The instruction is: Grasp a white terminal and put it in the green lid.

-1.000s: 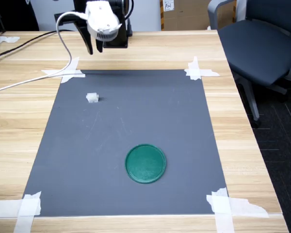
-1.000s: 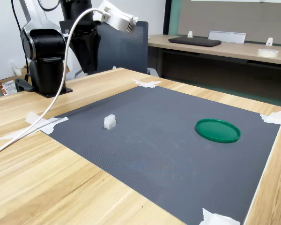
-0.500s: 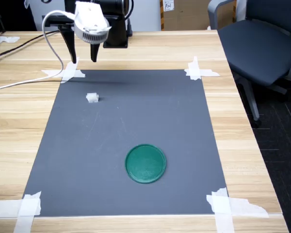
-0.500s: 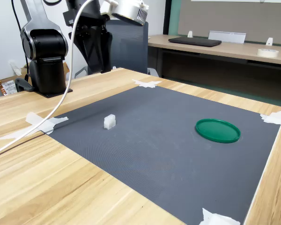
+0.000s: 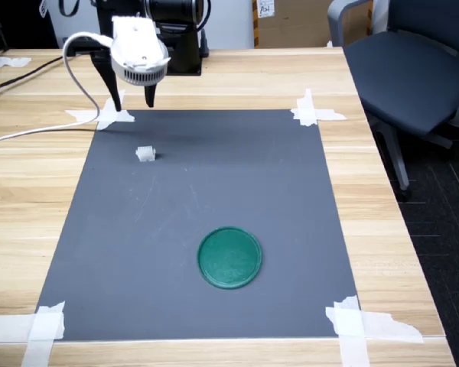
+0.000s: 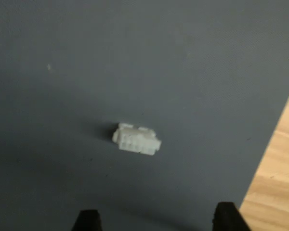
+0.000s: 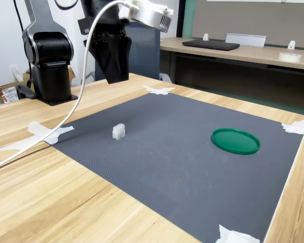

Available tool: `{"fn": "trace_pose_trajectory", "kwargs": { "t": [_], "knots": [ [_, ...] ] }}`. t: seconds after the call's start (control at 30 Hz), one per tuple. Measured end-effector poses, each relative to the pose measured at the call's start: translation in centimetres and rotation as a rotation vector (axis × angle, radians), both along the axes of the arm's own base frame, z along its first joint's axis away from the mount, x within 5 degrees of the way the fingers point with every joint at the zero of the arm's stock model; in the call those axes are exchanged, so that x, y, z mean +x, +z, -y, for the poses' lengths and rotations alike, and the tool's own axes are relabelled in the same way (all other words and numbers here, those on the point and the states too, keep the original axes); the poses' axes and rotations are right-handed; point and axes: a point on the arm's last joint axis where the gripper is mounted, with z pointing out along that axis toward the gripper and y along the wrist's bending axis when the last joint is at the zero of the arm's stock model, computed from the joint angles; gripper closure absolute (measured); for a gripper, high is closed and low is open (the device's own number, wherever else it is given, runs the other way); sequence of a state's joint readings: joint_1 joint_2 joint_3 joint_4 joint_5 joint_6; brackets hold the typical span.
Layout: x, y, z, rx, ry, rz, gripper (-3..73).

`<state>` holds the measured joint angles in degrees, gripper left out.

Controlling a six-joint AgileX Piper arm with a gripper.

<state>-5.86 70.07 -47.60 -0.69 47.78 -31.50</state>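
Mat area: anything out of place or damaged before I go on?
Nothing stands out. The white terminal lies alone on the dark mat, the green lid sits flat and empty, and the gripper hangs above with jaws open.

- The white terminal (image 5: 145,154) is a tiny white, blocky plastic piece lying alone on the dark surface, in the upper left of the first exterior view and left of centre in the second exterior view (image 7: 118,131). In the wrist view (image 6: 136,139) it sits near the middle of the frame, showing ridged faces.
- The green lid (image 5: 229,257) is a flat, round, dark-green disc with a low rim, lying flat and empty, below centre in the first exterior view and at the right in the second exterior view (image 7: 235,140), well apart from the terminal.
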Motion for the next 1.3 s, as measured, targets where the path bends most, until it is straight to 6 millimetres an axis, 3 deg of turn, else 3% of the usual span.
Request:
{"fn": "trace_pose_trajectory", "kwargs": {
  "t": [0.53,1.3],
  "knots": [
    [1.8,-2.0,0.2,0.001,0.061,-0.234,23.4],
    [4.4,-6.0,0.8,-0.077,0.242,-0.310,23.4]
  ]
}}
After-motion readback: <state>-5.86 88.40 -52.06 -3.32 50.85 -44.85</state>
